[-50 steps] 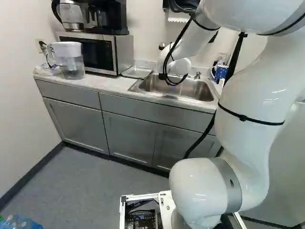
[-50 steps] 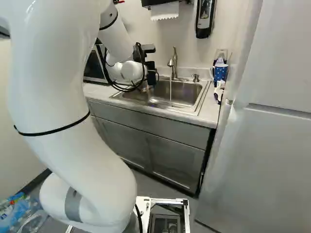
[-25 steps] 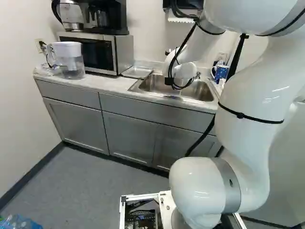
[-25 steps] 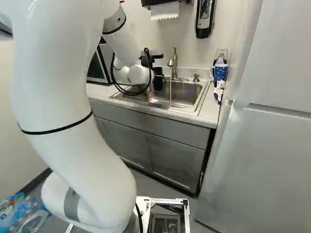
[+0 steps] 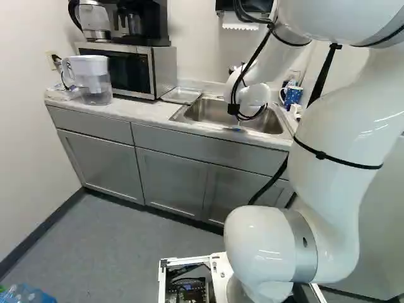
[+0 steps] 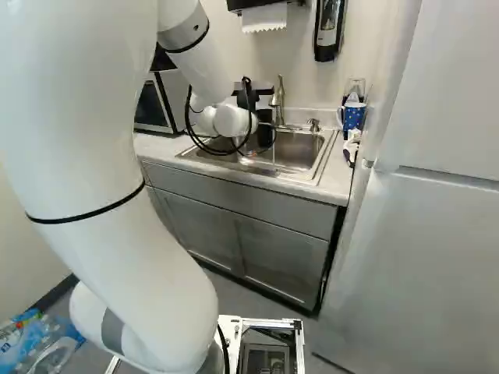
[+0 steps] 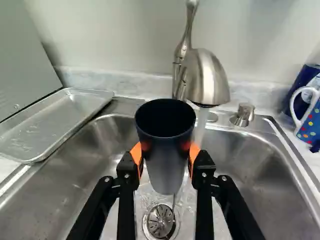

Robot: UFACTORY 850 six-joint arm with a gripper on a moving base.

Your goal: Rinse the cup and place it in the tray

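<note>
Cup: the dark, tapering cup (image 7: 165, 175) stands roughly upright, mouth up, between the orange pads (image 7: 136, 154).
End effector: partly open, the end effector (image 7: 165, 156) grips the cup from two sides, holding it over the sink (image 7: 255, 165) and above the drain strainer (image 7: 161, 221).
Faucet: the faucet (image 7: 206, 82) arches just beyond the end effector; its running stream (image 7: 200, 131) falls close beside the cup. Whether any enters the mouth cannot be told.
Tray: the metal tray (image 7: 50, 125) lies on the bench (image 5: 145, 112) beyond and to one side of the end effector, opposite the dotted mug (image 7: 311, 120).
Rinse risk: the step seems to be bringing cup and water together. A small misalignment could leave the inside unrinsed; advancing too far could knock the rim against the spout.
Grip risk: wet pads on tapering walls may let the cup slide, especially when water adds weight or the end effector tips it.
Transfer risk: leftover water could spill, and a low path could catch the sink edge.
</note>
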